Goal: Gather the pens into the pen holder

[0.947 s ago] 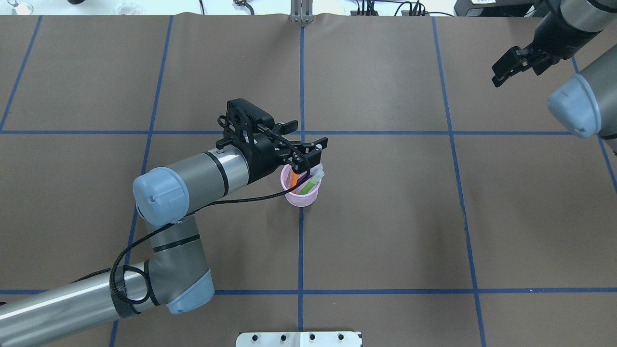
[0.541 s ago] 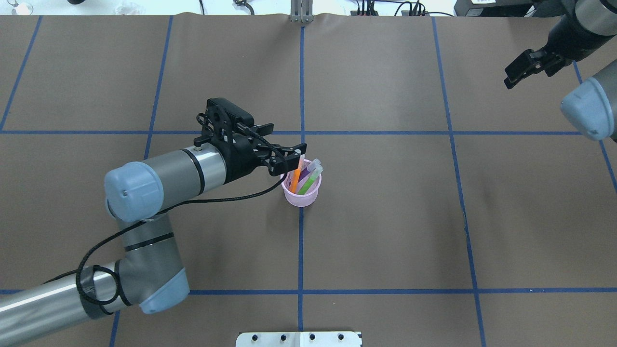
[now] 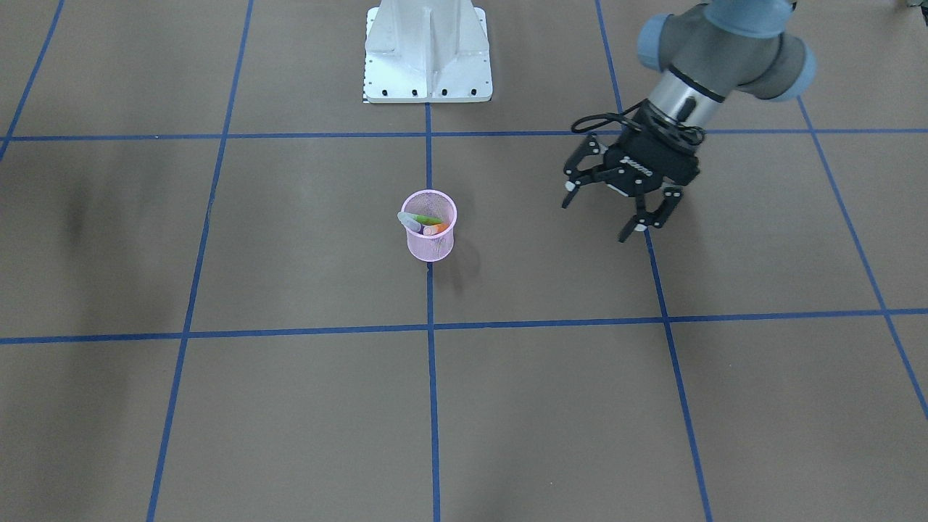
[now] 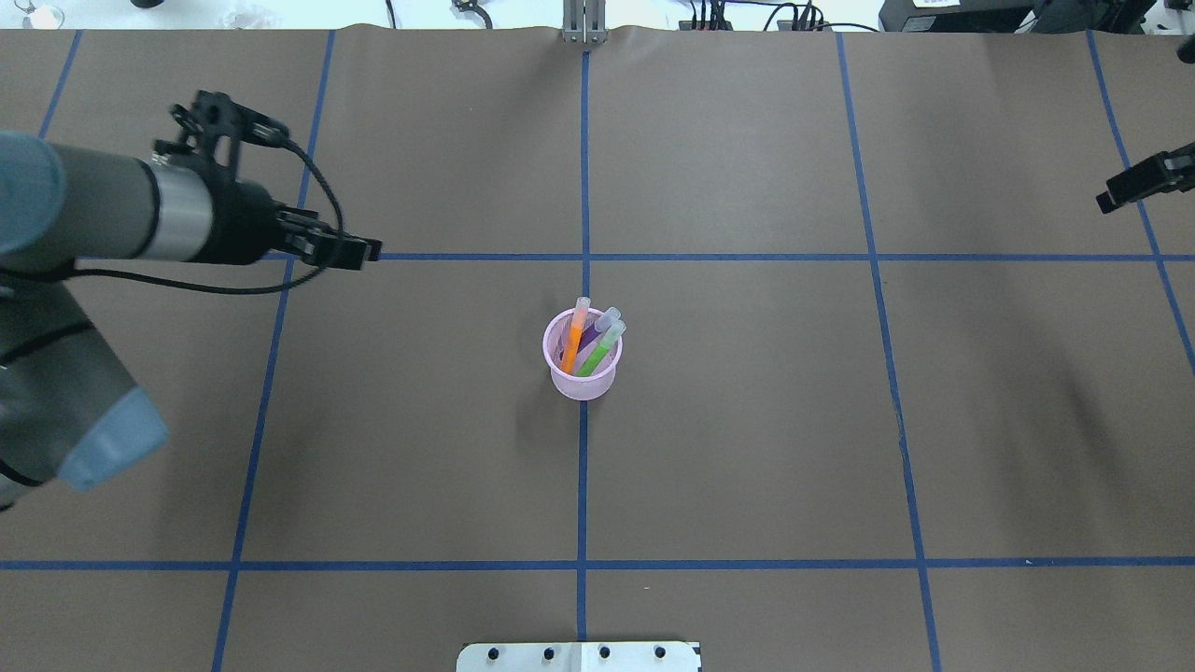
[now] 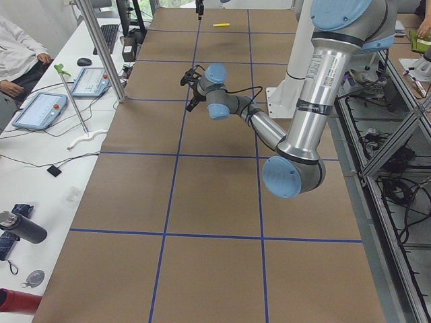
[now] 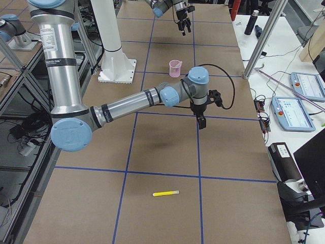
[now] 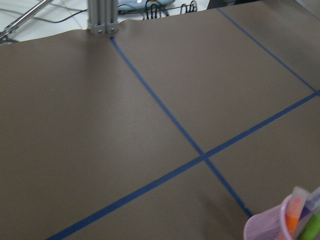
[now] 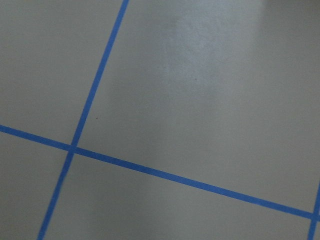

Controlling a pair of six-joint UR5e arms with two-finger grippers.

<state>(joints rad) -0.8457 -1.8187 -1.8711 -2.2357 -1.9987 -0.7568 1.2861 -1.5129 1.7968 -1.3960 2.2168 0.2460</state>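
The pink mesh pen holder (image 4: 583, 373) stands upright at the table's middle, with an orange pen (image 4: 573, 341), a purple pen (image 4: 597, 331) and a green pen (image 4: 598, 353) inside it. It also shows in the front view (image 3: 431, 243) and at the bottom right corner of the left wrist view (image 7: 267, 227). My left gripper (image 3: 598, 220) is open and empty, well off to the holder's left (image 4: 359, 250). My right gripper (image 4: 1120, 194) is at the far right edge, mostly cut off; it is open. A yellow pen (image 6: 166, 193) lies flat near the table's right end.
The table is brown paper with a blue tape grid (image 4: 584, 257). The white robot base plate (image 3: 428, 51) is at the robot's side of the table. An aluminium post (image 4: 583, 23) stands at the far edge. Operators' tablets and cables (image 6: 297, 101) lie beyond that edge.
My left gripper has pulled away from over the holder, far to the left and a little back; the orange pen stays in the holder. My right gripper has moved further right.
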